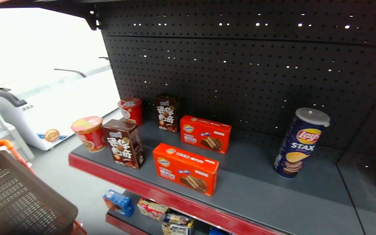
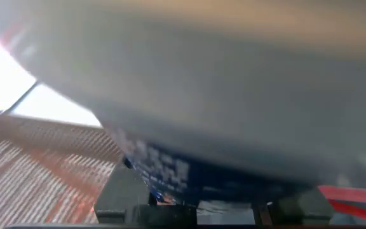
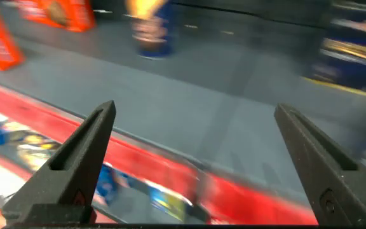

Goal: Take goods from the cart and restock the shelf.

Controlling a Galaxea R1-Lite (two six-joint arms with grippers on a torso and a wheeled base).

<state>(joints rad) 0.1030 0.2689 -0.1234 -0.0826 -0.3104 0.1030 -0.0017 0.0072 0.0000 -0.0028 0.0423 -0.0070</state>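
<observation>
Our right gripper (image 3: pixel 196 108) gapes wide apart just before the shelf (image 3: pixel 234 83), the chip can (image 3: pixel 151 28) farther ahead. Our left gripper (image 2: pixel 208 207): it is holding something.

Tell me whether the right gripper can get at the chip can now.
Probably yes. The right gripper is open, facing the shelf; only bare shelf lies between it and the upright chip can, with nothing standing close around it.

Hard white glare washes out everything above the freezer (image 1: pixel 60 107); light pricks through the pegboard (image 1: pixel 256 81) holes, leaving the shelf (image 1: pixel 256 182) dim and bowed at the edges. Beyond the right jaws, the can (image 3: pixel 150 28) smears into motion blur.
</observation>
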